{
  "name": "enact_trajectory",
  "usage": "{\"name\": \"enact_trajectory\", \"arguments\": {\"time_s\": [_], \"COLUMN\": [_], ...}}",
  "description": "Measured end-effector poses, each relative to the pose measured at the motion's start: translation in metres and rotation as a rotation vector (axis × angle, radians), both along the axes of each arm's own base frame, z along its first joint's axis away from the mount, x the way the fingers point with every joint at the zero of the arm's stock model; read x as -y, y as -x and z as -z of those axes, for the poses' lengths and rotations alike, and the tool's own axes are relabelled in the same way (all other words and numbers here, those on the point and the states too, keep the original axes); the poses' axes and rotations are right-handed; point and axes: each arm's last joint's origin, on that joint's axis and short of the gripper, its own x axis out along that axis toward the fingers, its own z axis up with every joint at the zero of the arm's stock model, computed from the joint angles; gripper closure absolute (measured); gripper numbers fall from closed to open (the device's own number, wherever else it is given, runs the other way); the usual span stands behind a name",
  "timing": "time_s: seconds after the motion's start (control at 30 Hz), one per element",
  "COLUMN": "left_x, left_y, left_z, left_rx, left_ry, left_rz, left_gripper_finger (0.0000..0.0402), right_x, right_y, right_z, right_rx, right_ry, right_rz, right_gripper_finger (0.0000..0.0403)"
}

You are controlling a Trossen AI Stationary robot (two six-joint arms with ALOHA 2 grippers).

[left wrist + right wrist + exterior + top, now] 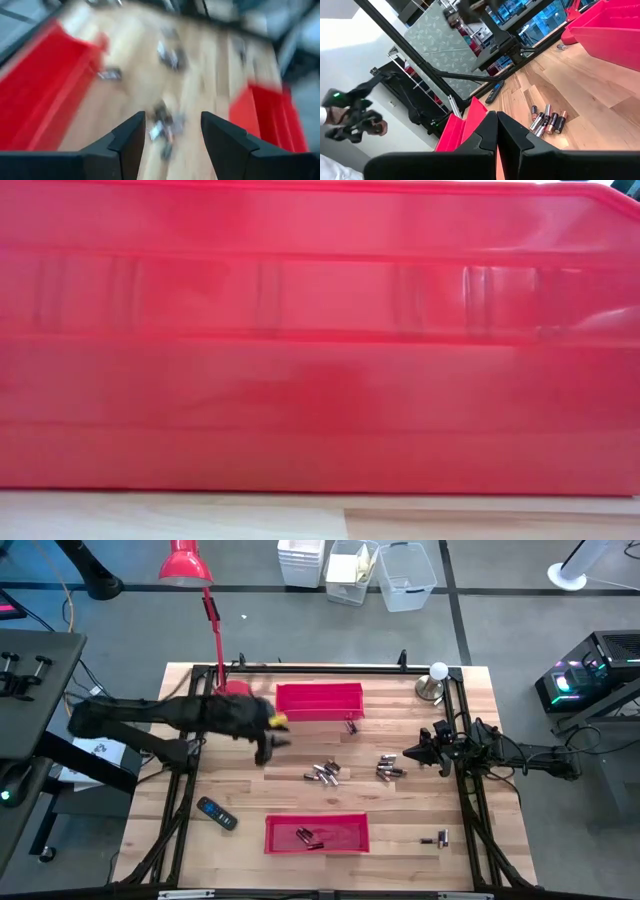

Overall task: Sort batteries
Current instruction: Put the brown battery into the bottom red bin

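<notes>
- left gripper (268,745) hangs over the wood just left of the far red tray (318,700), fingers apart, nothing in them
- batteries (322,773) lie loose mid-table, a few in the near red tray (316,833)
- right gripper (412,753) waits at the right edge, fingers pressed together

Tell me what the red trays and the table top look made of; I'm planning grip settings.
The far red tray and near red tray look like glossy moulded plastic, with soft reflections and ribs. The table top looks like pale sealed wood, with plank seams and grain.
</notes>
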Motion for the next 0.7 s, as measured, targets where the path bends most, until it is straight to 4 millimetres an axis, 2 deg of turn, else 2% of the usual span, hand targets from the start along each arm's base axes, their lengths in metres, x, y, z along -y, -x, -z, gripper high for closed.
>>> {"name": "enact_trajectory", "arguments": {"time_s": [0.13,0.2,0.27,0.37,0.53,0.7], "left_x": [-0.012,-0.012,-0.009,-0.005,-0.002,0.009], "left_y": [0.016,0.017,0.011,-0.012,-0.063,-0.1], "left_z": [0.019,0.031,0.043,0.059,0.092,0.129], "left_rx": [0.202,0.219,0.161,0.036,-0.183,-0.359], "left_ry": [0.13,0.148,0.123,0.006,-0.125,-0.212], "left_rz": [-0.134,-0.144,-0.114,-0.002,0.269,0.463], "left_gripper_finger": [0.0216,0.0216,0.0216,0.0216,0.0216,0.0216], "right_x": [0.001,0.003,0.004,0.007,0.01,0.011], "right_y": [0.0,0.0,0.0,0.0,0.001,0.001], "right_z": [0.0,0.0,0.0,0.0,0.0,0.0], "right_rx": [0.003,0.002,0.001,0.002,0.009,0.011], "right_ry": [0.017,0.011,-0.023,-0.076,-0.126,-0.128], "right_rz": [0.028,0.086,0.143,0.227,0.347,0.367], "right_gripper_finger": [0.0402,0.0402,0.0402,0.0402,0.0402,0.0402]}}
